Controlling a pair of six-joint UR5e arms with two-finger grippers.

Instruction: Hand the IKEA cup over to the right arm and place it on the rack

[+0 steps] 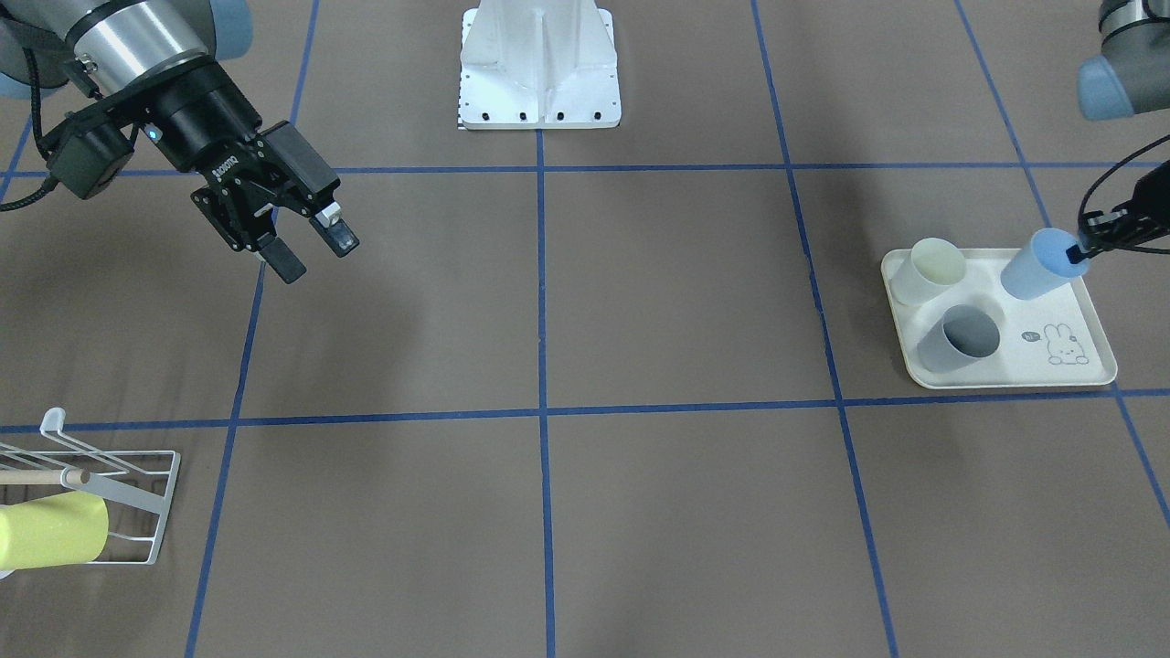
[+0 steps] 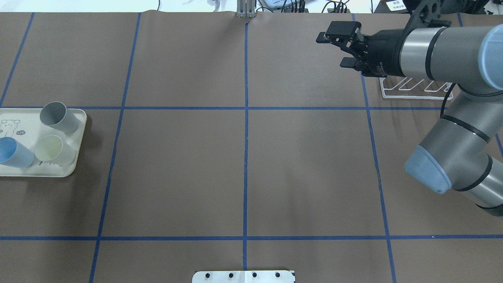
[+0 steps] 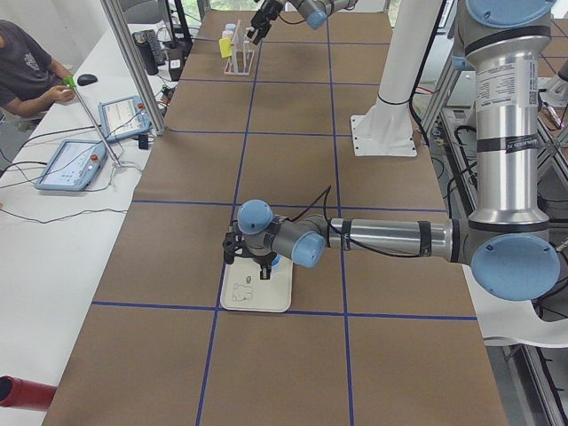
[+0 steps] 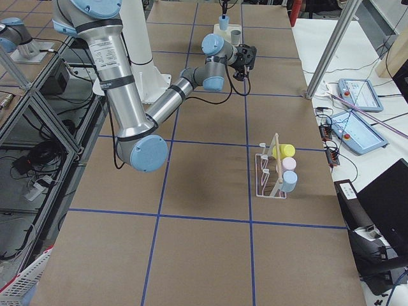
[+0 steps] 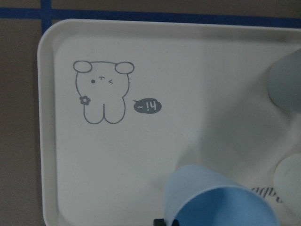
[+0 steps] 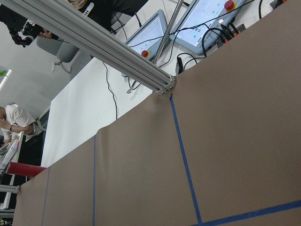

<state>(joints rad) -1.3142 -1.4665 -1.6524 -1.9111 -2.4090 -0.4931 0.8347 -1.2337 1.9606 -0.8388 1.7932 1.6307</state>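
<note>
Table (image 2: 177, 169): brown matte covering, blue tape grid (image 2: 245, 157), even light, soft shadows. White side bench (image 3: 35, 266) at 9 o'clock in the exterior left view: two control tablets (image 3: 71, 164), aluminium frame post (image 3: 133, 62), seated person (image 3: 27, 71) at 10 o'clock, red cylinder (image 3: 22, 392) at 7 o'clock. Dark floor (image 4: 25, 217) with cables (image 4: 39, 153) at 9 o'clock in the exterior right view.

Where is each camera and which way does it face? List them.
Front-facing: across the table, looking steeply down; right arm view-left.
Overhead: high behind, looking forward; right arm, base plate.
Exterior left: left end, along table; left arm near.
Exterior right: right end; right arm near.
Left wrist: down onto rabbit tray, blue cup.
Right wrist: across table toward operators; no body.
Front-facing and overhead share rabbit tray and rack.
</note>
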